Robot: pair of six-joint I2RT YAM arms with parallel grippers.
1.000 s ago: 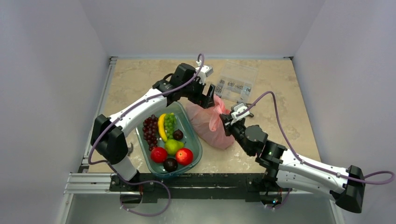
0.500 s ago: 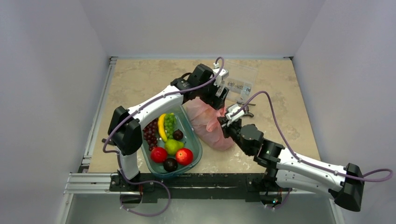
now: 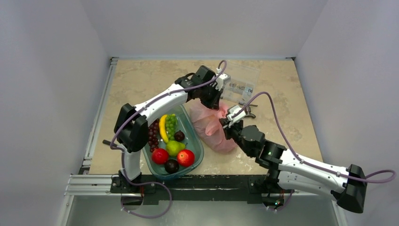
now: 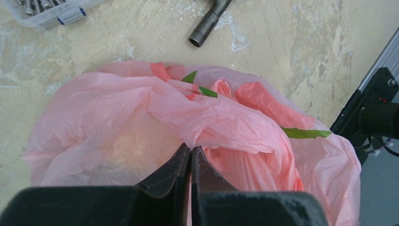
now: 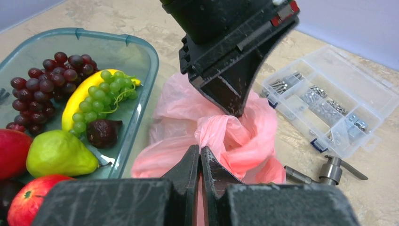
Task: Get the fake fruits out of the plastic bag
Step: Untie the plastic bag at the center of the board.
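Note:
The pink plastic bag (image 3: 211, 128) lies crumpled on the table, right of the tray. My left gripper (image 3: 216, 100) comes down on its far top, jaws shut on a fold of pink plastic (image 4: 192, 149). From the near right, my right gripper (image 3: 226, 124) is shut on a twisted bunch of the same bag (image 5: 200, 149), just below the left gripper's tips (image 5: 234, 109). The fake fruits are in plain view in the tray. Only a pale yellowish patch (image 4: 129, 146) shows through the plastic, and green strips (image 4: 306, 133) lie among the folds.
A teal tray (image 3: 196, 141) left of the bag holds grapes, a banana, a pear, apples and plums. Behind the bag stands a clear parts box (image 3: 240, 85). A metal pipe piece (image 4: 209, 21) and a fitting (image 5: 331, 170) lie on the table nearby.
My left gripper was open over the bag's far end; it has come down a little and shut on the plastic. The right gripper has stayed shut on the bag, hardly moving.

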